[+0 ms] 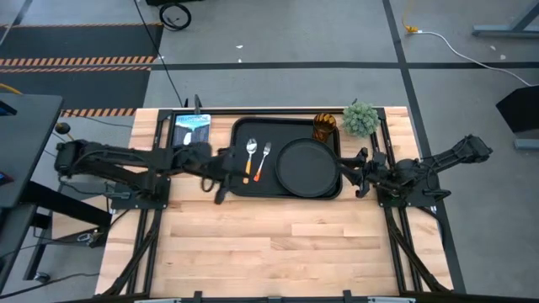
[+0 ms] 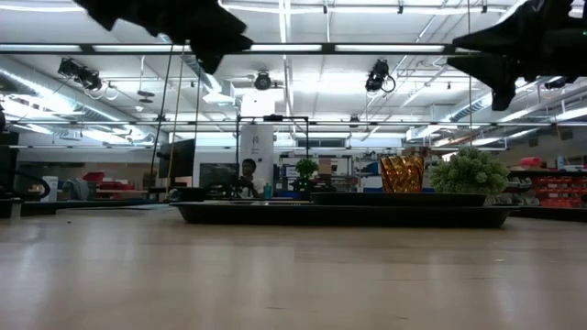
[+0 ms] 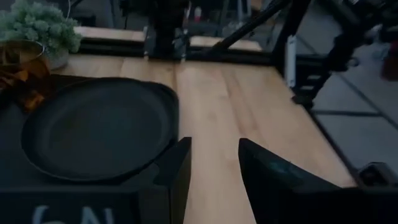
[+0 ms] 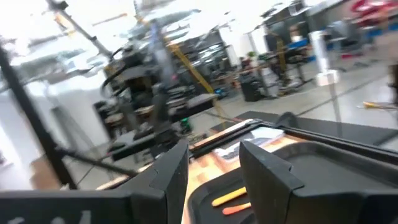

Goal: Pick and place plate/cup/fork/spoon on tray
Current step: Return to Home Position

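Observation:
The black tray (image 1: pixel 286 189) lies at the table's far middle. On it are the round black plate (image 1: pixel 307 166) on the right half, the spoon (image 1: pixel 250 156) and fork (image 1: pixel 263 162) side by side on the left half, and the amber cup (image 1: pixel 325 126) at the far right corner. My left gripper (image 1: pixel 226 172) hovers open and empty at the tray's left near corner, pointing toward the plate (image 3: pixel 99 127). My right gripper (image 1: pixel 352 172) hovers open and empty just off the tray's right edge, pointing left over the tray toward the orange handles (image 4: pixel 230 198).
A small green potted plant (image 1: pixel 360 119) stands right of the cup, off the tray. A blue and white card (image 1: pixel 192 128) lies left of the tray. Bare wood (image 1: pixel 278 244) stretches from the tray to the near edge. Both arms hang well above the table in the low view.

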### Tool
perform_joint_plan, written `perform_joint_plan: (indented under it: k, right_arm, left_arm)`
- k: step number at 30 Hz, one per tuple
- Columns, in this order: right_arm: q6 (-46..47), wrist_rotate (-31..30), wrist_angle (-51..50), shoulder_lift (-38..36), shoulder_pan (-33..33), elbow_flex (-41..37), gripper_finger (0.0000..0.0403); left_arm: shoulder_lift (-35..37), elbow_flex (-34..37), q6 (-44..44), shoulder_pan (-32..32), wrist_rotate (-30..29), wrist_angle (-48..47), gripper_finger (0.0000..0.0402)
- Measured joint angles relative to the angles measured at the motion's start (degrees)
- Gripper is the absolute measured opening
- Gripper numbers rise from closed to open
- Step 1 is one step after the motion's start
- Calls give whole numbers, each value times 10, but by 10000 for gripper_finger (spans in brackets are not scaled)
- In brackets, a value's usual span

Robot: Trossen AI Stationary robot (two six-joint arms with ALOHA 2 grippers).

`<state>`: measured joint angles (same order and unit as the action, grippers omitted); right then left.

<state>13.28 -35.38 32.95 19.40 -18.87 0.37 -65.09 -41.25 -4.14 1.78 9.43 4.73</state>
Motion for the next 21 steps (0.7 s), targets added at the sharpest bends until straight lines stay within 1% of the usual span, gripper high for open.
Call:
perform_joint_plan:
  k: [2, 4, 8, 13, 17, 21]
  right_arm:
    - [11, -32, -11, -7, 0, 1, 151]
    - [12, -46, -10, -8, 0, 1, 151]
    - [12, -40, -9, -4, 0, 1, 151]
    - [12, -40, -8, -4, 0, 1, 151]
    - [12, -40, -8, -4, 0, 1, 151]
    - [12, -39, -8, -4, 0, 1, 151]
  left_arm:
    - [36, 35, -12, -7, 0, 23, 141]
    - [72, 69, -19, -13, 0, 49, 141]
    - [137, 129, -29, -25, -1, 80, 141]
    - [215, 207, -29, -41, -1, 151, 141]
    - [273, 260, -30, -47, -2, 179, 141]
    - [323, 300, -46, -47, -2, 179, 141]
